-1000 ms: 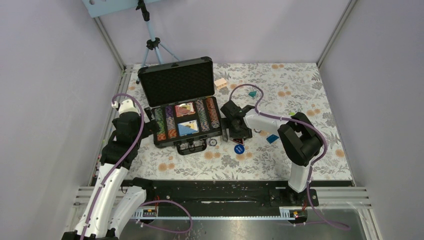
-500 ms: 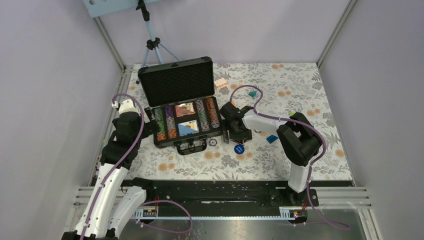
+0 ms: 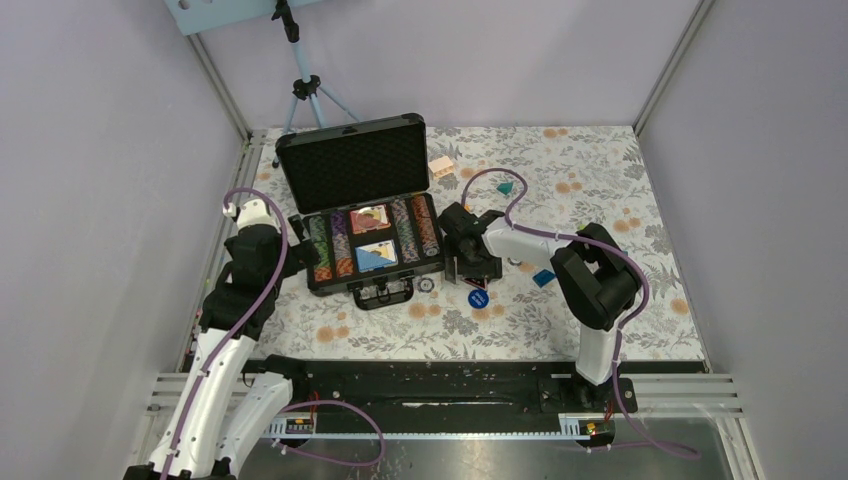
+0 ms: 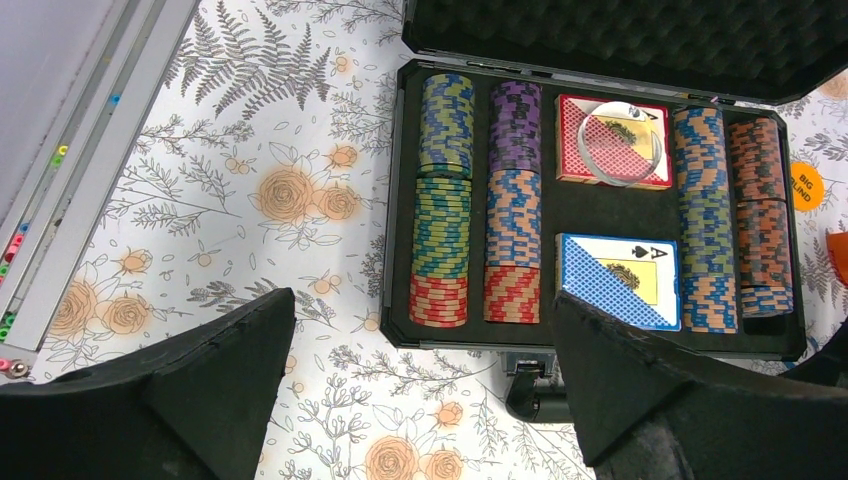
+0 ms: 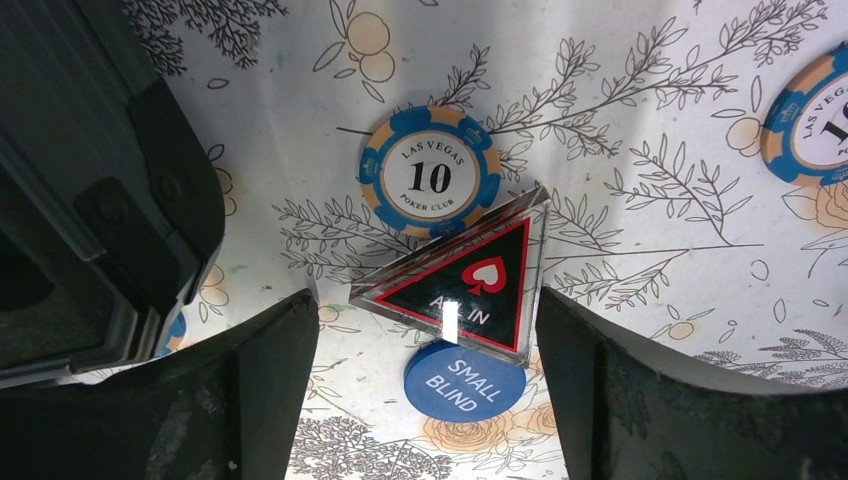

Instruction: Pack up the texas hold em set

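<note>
Top: open briefcase [image 3: 352, 165] on the table, back-left, tripod [image 3: 304, 86] behind it. Left gripper [image 3: 299, 243] just beside its left end, right gripper [image 3: 471, 272] near its right end.

L wrist: fingers spread, empty. Chip rows [image 4: 513, 235] and 2 card decks [image 4: 620, 281] sit in the tray.

R wrist: fingers spread either side of ALL IN triangle [image 5: 468, 281], which overlaps SMALL BLIND disc [image 5: 466, 384]. 10 chip [image 5: 430, 172] just beyond, briefcase corner at left.

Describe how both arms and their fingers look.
The left arm and right arm have white links and black joints, each carrying a looped purple cable. The fingers are matte black, broad wedges.

Overhead plus two close wrist views; briefcase [image 3: 355, 168] shared
</note>
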`<action>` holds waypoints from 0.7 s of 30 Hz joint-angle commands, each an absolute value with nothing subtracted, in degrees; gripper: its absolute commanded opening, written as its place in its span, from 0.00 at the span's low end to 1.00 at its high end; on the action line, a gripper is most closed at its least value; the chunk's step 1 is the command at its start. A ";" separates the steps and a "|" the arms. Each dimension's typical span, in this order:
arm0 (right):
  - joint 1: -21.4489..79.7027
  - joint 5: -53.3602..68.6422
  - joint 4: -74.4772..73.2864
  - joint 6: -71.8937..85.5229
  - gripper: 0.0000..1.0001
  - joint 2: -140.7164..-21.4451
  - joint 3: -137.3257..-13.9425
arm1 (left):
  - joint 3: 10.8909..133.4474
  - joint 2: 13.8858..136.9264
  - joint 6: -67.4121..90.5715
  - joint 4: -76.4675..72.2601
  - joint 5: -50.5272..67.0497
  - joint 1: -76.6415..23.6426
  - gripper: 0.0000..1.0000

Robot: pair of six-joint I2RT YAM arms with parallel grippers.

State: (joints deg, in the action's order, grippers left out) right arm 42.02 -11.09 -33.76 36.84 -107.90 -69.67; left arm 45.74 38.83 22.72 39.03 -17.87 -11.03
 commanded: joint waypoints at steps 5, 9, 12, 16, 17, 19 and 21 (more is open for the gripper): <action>42.43 -13.67 -34.49 38.82 0.81 -111.14 -69.94 | 47.58 37.75 23.33 37.97 -16.79 -11.25 0.99; 42.46 -14.39 -34.49 38.90 0.79 -111.13 -68.97 | 48.02 38.52 23.38 37.84 -16.95 -11.25 0.99; 42.39 -14.64 -34.49 39.09 0.80 -111.42 -68.91 | 48.39 39.30 23.29 37.34 -16.94 -11.25 0.99; 42.40 -15.11 -34.51 40.78 0.89 -111.96 -68.94 | 48.90 40.34 23.21 36.84 -16.62 -11.24 0.99; 42.39 -15.12 -34.42 41.28 0.89 -112.10 -69.06 | 48.80 40.45 23.20 36.71 -16.66 -11.25 0.99; 42.30 -15.18 -34.49 42.31 0.87 -112.33 -69.17 | 48.40 40.59 23.20 36.37 -16.55 -11.25 0.99; 42.35 -15.04 -34.50 42.99 0.85 -112.60 -69.29 | 48.28 40.51 23.25 36.31 -16.39 -11.25 0.99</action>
